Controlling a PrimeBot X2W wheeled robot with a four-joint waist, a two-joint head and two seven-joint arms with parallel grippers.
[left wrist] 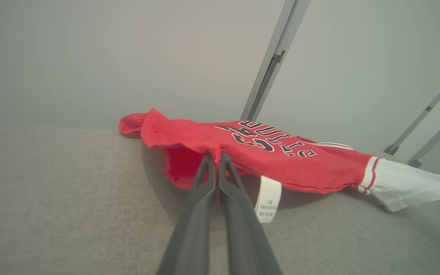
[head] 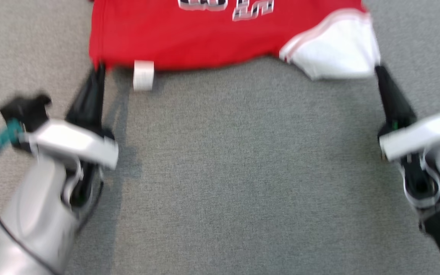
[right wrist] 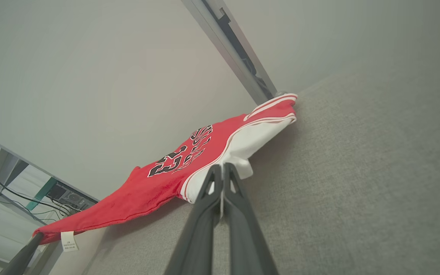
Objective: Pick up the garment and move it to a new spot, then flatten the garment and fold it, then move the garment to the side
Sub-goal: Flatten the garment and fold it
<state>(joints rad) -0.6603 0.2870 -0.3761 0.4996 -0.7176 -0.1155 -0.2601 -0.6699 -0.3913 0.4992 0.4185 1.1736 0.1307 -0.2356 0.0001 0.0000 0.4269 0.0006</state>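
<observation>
Red shirt (head: 189,34) lay across the top of the frame over a grey surface (head: 243,172), my left gripper (head: 98,70) pinched its red hem, upper left, my right gripper (head: 378,70) pinched its white corner, upper right, label (head: 143,74) hung near the left.

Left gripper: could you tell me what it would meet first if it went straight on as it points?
The red garment: the left gripper is shut on its edge, so going on would push into the cloth; depth beyond is unclear.

Head view looks down from above; both wrist views sit low and close, sharing the garment (left wrist: 300,168).
</observation>
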